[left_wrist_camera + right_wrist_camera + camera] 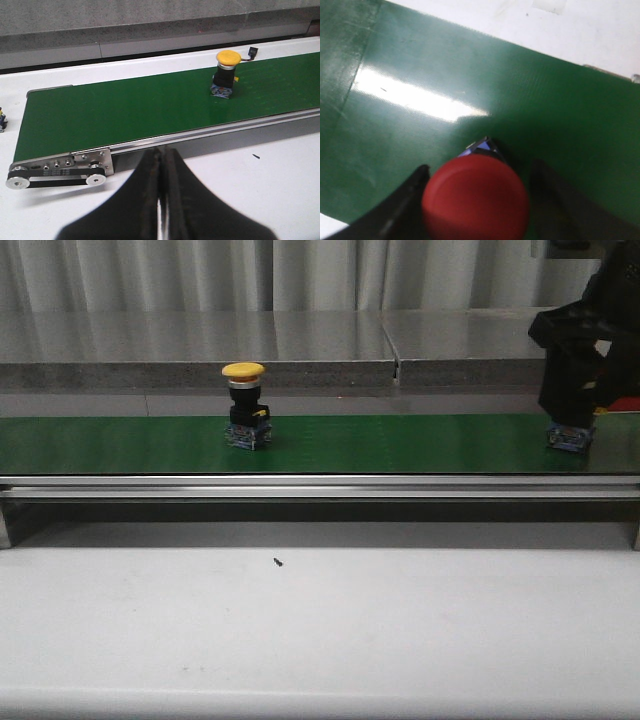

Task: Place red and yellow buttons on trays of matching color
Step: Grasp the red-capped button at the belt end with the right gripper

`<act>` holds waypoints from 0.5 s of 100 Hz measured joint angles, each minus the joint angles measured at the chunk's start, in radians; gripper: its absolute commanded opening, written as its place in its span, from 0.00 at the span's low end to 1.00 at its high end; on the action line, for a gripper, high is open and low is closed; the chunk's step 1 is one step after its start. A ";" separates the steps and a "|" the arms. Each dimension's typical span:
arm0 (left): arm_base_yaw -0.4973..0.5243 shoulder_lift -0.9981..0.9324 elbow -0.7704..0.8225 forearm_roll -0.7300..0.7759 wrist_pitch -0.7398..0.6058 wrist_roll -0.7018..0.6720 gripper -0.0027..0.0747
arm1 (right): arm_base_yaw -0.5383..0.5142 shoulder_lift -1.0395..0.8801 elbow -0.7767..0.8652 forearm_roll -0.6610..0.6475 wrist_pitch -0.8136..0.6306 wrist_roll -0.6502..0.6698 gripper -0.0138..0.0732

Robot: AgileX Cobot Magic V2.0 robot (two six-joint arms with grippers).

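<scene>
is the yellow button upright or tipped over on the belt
Upright: the yellow button stands on its base on the green belt, yellow cap on top.

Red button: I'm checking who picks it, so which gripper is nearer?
Right. The right gripper has its open jaws on either side of the red button; the left gripper, shut, sits off the green belt.

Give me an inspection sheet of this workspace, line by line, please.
Surface: green conveyor belt crossing a white table.
Job's things: yellow button upright on the belt; red button upright between the right gripper's fingers; red tray partly seen behind the belt.
Clutter: small dark speck on the table.
Grippers: left gripper shut, empty, off the belt; right gripper open around the red button.
Cables: thin black lead with plug behind the yellow button.
Surroundings: grey ledge, pale curtain.
</scene>
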 measured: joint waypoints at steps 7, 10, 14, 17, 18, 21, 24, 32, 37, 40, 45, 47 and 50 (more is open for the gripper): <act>0.000 0.000 0.000 0.000 0.000 0.000 0.01 | 0.000 0.000 -0.006 -0.014 0.018 0.016 0.30; 0.000 0.000 0.000 0.000 0.000 0.000 0.01 | 0.000 0.000 -0.015 -0.017 0.036 0.019 0.28; 0.000 0.000 0.000 0.000 0.000 0.000 0.01 | 0.000 0.000 -0.029 -0.019 0.055 0.023 0.27; 0.000 0.000 0.000 0.000 0.000 0.000 0.01 | -0.004 0.000 -0.042 -0.021 0.077 0.023 0.27; 0.000 0.000 0.000 0.000 0.000 0.000 0.01 | -0.005 0.000 -0.045 -0.021 0.082 0.023 0.27; 0.000 0.000 0.000 0.000 0.000 0.000 0.01 | -0.010 0.000 -0.067 -0.021 0.102 0.025 0.27; 0.000 0.000 0.000 0.000 0.000 0.000 0.01 | -0.014 0.000 -0.087 -0.021 0.129 0.027 0.27; 0.000 0.000 0.000 0.001 0.000 0.000 0.01 | -0.044 0.000 -0.152 -0.022 0.187 0.042 0.27; 0.000 0.000 0.000 0.001 0.000 0.000 0.01 | -0.078 0.000 -0.199 -0.028 0.216 0.054 0.27; 0.000 0.000 0.000 0.001 0.000 0.000 0.01 | -0.099 0.000 -0.222 -0.036 0.230 0.059 0.27; 0.000 0.000 0.000 0.001 0.000 0.000 0.01 | -0.143 0.000 -0.257 -0.047 0.252 0.073 0.27; 0.000 0.000 0.000 0.001 0.000 0.000 0.01 | -0.164 0.000 -0.270 -0.054 0.256 0.076 0.27; 0.000 0.000 0.000 0.001 0.000 0.000 0.01 | -0.194 0.000 -0.285 -0.059 0.262 0.080 0.27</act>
